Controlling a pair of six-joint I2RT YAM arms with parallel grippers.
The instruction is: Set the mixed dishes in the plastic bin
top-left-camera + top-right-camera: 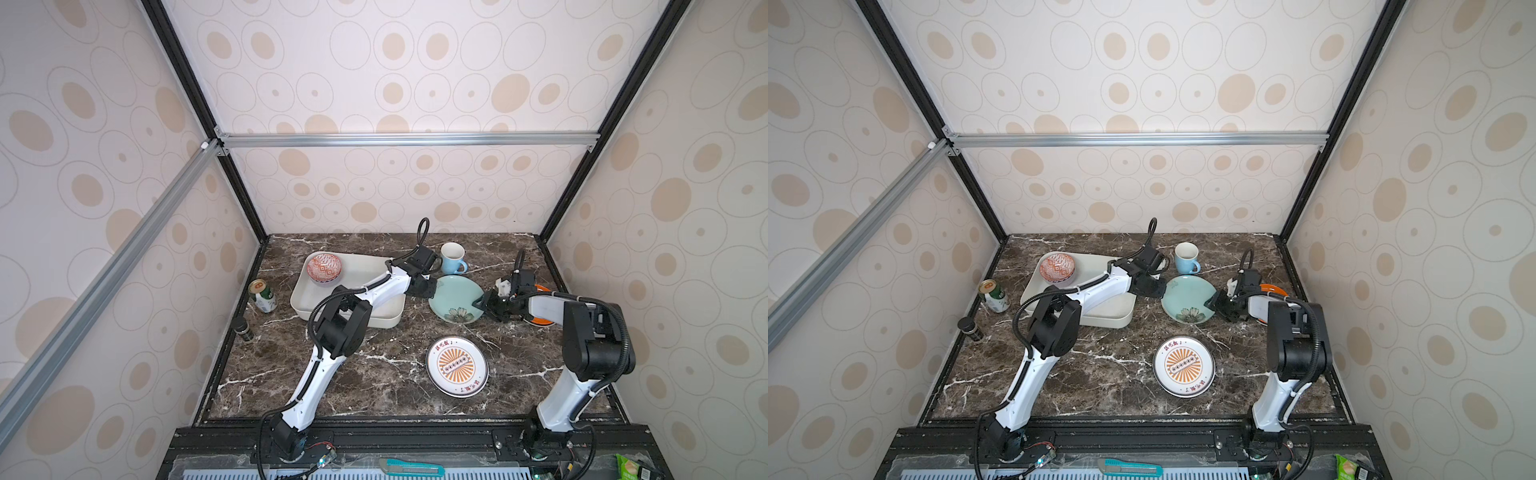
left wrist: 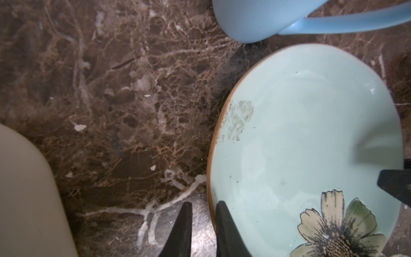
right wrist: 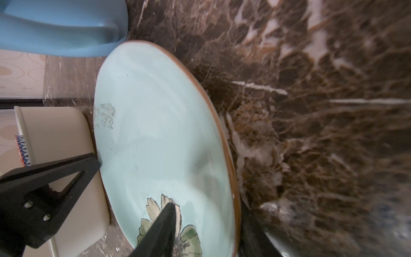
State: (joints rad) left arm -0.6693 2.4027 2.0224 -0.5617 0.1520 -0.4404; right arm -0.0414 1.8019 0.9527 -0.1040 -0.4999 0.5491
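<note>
The teal plate (image 1: 455, 301), with a flower painted on its 6 o'clock side, lies on the counter (image 1: 374, 374) right of the middle. It is outside the bin (image 1: 301, 291), which sits at its 9 o'clock.

The left tool (image 1: 432, 291) meets the plate's rim at about 9 o'clock. In the left wrist view its two fingers (image 2: 226, 231) stand close together astride the rim, one over the glaze and one over the counter just outside. I cannot tell whether they pinch it.

The right tool (image 1: 481, 305) is at the rim at about 3 o'clock. In the right wrist view its jaws are spread, one finger (image 3: 162, 227) over the flower and the other outside the rim, so it reads as released.

A mug (image 1: 453, 257) stands just beside the plate at 12 o'clock. A sunburst plate (image 1: 457, 366) lies apart at 6 o'clock. An orange plate (image 1: 538, 321) at 3 o'clock is mostly hidden behind the right arm.

A bowl (image 1: 324, 268) sits in the bin's 11 o'clock corner. A can (image 1: 263, 296) and a jar (image 1: 244, 329) stand at the bin's 9 and 8 o'clock, near the counter's left edge.
</note>
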